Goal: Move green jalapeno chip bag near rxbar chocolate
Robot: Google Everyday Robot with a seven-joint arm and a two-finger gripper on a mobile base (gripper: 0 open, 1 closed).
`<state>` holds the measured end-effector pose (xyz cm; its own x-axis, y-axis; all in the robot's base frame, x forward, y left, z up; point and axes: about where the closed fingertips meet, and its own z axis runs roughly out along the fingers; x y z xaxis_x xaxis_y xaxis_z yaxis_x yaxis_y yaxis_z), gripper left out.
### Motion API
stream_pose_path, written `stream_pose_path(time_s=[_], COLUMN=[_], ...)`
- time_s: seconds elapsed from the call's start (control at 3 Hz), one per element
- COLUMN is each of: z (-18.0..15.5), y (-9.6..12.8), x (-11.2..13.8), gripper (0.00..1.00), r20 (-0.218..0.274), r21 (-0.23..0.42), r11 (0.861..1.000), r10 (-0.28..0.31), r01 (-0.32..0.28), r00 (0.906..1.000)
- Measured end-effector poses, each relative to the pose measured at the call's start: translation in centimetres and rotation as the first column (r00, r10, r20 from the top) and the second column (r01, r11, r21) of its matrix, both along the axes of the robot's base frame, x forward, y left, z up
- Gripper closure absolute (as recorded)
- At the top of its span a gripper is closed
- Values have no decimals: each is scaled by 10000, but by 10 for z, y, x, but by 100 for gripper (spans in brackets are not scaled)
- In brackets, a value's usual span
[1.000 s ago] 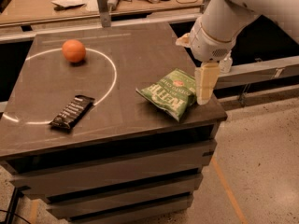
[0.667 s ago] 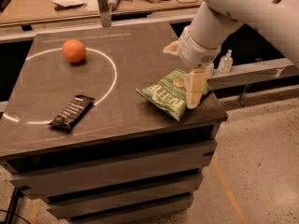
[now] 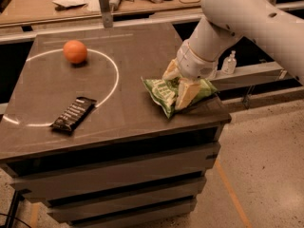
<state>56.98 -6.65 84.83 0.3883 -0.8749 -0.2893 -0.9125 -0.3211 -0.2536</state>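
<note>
The green jalapeno chip bag (image 3: 160, 92) lies on the dark table (image 3: 137, 42) near its right front corner. My gripper (image 3: 179, 82) has come down over the bag's middle; one pale finger (image 3: 186, 94) is in front of the bag and the other (image 3: 170, 71) behind it, spread apart with the bag between them. The bag rests on the table. The rxbar chocolate (image 3: 73, 114), a slim dark bar, lies at the left front of the table, far from the bag, on a white painted circle line.
An orange (image 3: 75, 51) sits at the back left inside the white circle (image 3: 114, 75). A cluttered workbench (image 3: 71, 4) runs behind the table. A small clear bottle (image 3: 229, 63) stands on a ledge to the right. The table's right edge is close to the bag.
My gripper has moved left and down from beside the bag's right edge to over the bag, its fingers now straddling it. The bag has shifted and crumpled; the bar and orange have not shifted.
</note>
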Motion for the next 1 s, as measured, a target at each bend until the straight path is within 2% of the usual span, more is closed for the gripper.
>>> stream_pose_path(time_s=[0.33, 0.67, 1.0], z=[-2, 22, 59], y=[-1, -4, -4], x=[-3, -4, -4], gripper=[72, 100, 100], r20=[-89, 151, 951], r21=[204, 903, 1272], r11=[9998, 9956, 9911], r10=[44, -251, -506], r01=[-42, 237, 383], r00=[10000, 9996, 9942])
